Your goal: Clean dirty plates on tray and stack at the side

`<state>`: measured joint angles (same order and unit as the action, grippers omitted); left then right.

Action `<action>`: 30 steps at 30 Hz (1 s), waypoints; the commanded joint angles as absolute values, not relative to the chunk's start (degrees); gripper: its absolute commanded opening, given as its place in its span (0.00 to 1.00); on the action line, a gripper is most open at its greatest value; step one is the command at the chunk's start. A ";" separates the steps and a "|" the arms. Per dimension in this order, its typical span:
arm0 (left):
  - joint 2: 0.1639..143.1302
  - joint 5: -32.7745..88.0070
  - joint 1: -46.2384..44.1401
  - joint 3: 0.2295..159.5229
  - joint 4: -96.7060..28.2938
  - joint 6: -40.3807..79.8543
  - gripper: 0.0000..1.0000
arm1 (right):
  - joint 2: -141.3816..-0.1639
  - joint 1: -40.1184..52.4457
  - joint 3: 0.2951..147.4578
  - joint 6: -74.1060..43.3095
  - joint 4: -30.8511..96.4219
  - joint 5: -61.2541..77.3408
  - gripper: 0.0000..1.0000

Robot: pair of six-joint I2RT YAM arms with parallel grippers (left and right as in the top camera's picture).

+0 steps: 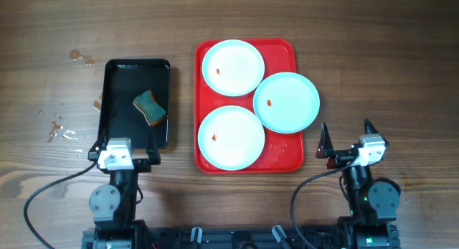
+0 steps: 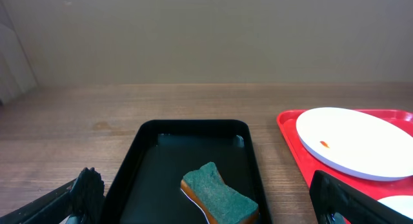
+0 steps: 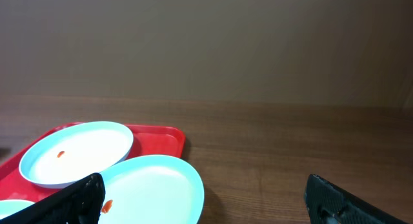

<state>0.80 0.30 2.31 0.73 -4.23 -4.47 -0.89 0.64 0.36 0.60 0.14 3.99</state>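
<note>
Three food-spotted plates (image 1: 232, 138) lie unstacked on the red tray (image 1: 287, 163), the sponge (image 1: 149, 107) sits ahead of the left gripper (image 1: 123, 146), and the right gripper (image 1: 346, 131) flanks the tray, both spread wide and empty, presumably poised for wiping and stacking.

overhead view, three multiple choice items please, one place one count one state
1. Where is the sponge? A in the black tray; B on the bare wood; C on an arm.
2. How many plates are on the red tray? A two; B three; C four.
3. The left gripper and right gripper fingers are: A both open; B both shut; C one shut.
Key: 1 A, it lies inside the black rim; 2 B, three show; 3 A, both pairs stand wide apart, empty.
</note>
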 commanded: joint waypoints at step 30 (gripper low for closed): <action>51.68 20.10 2.02 63.86 -39.75 14.09 1.00 | -55.96 0.30 62.57 -13.78 42.04 31.81 1.00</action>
<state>42.04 19.55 2.24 51.77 -33.76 13.87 -45.56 0.54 51.37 -15.00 33.74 28.49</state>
